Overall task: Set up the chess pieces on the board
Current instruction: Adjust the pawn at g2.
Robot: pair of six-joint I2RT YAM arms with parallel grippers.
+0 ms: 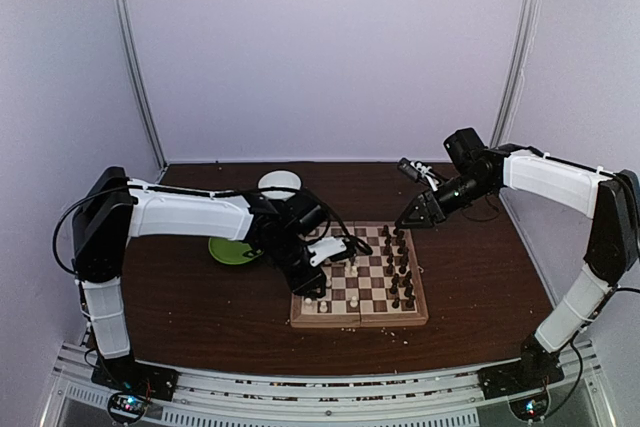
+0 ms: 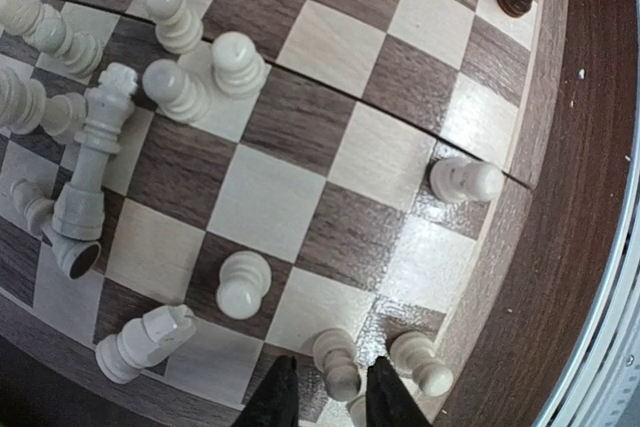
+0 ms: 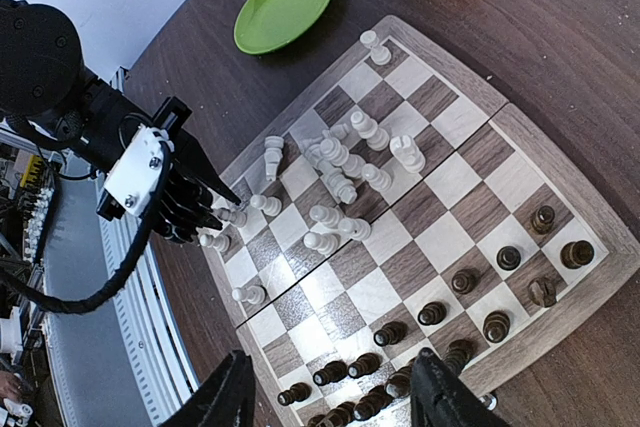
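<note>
The board lies in the middle of the table. Black pieces stand in rows along its right side, also in the right wrist view. White pieces crowd the board's left half, some upright, some lying down. A white king lies on its side. My left gripper hangs low over the board's left edge, closing, its fingers straddling an upright white pawn with a gap on one side. My right gripper hovers partly open and empty above the black rows.
A round green plate lies left of the board, under the left arm. A white bowl stands behind it. Pale crumbs dot the brown table by the board's front edge. White walls close in at the back and sides.
</note>
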